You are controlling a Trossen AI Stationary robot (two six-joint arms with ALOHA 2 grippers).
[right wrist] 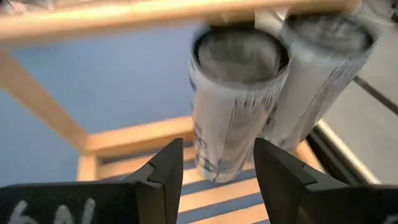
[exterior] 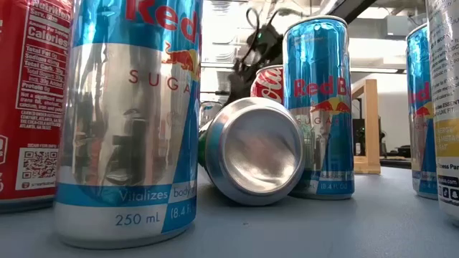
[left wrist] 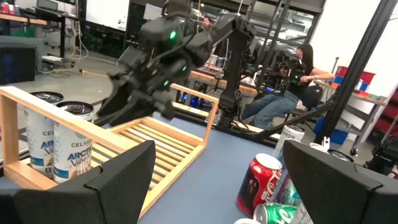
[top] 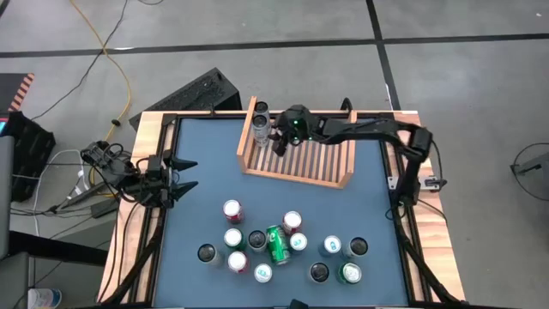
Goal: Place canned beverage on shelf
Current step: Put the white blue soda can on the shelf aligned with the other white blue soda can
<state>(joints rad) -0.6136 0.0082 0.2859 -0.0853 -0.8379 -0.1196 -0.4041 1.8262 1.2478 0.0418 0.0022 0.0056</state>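
The shelf (top: 300,163), a light wooden slatted tray, lies at the table's far middle. Two white cans (top: 260,130) (top: 261,110) stand upright on its slats in its far left corner; the right wrist view shows them close ahead (right wrist: 236,93) (right wrist: 317,74). My right gripper (top: 279,142) hovers over the shelf just right of the nearer can, slanting down, half open (right wrist: 217,149), with that can beyond its fingertips and apart from them. My left gripper (top: 187,174) waits open at the table's left edge (left wrist: 217,149), holding nothing.
Several cans stand in a group on the blue mat's near half, with a green one (top: 276,245) lying on its side and a red one (top: 232,209) nearest the shelf. The shelf's right part is bare slats. A person (left wrist: 292,81) sits in the room beyond.
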